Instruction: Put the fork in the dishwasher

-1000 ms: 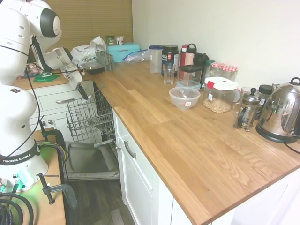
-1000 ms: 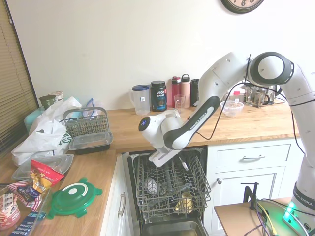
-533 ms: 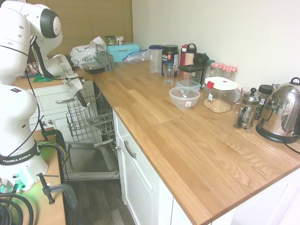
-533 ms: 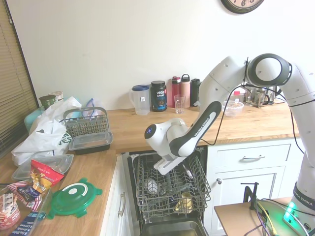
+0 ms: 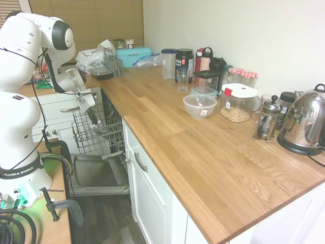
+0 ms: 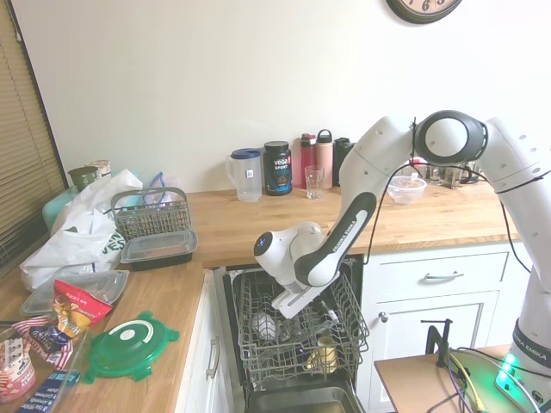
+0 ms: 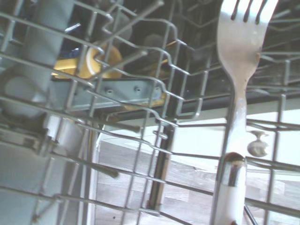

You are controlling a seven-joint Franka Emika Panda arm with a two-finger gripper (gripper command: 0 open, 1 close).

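Over dishwasher (image 6: pixel 297 331) rack | claw (image 6: pixel 330 311) grips fork (image 7: pixel 239 93) | tines among wires

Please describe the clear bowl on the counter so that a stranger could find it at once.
On the wooden counter, look in front of the row of jars along the wall. The bowl stands there beside other containers, clear plastic, lidless, with a small red label.

— Where is the fork (image 7: pixel 236 79)?
— Right over the wire rack, shiny and silver, prongs pointing away.
— And the dishwasher (image 6: pixel 297 331)?
— Under the counter, door down, grey rack (image 5: pixel 97 129) pulled out.
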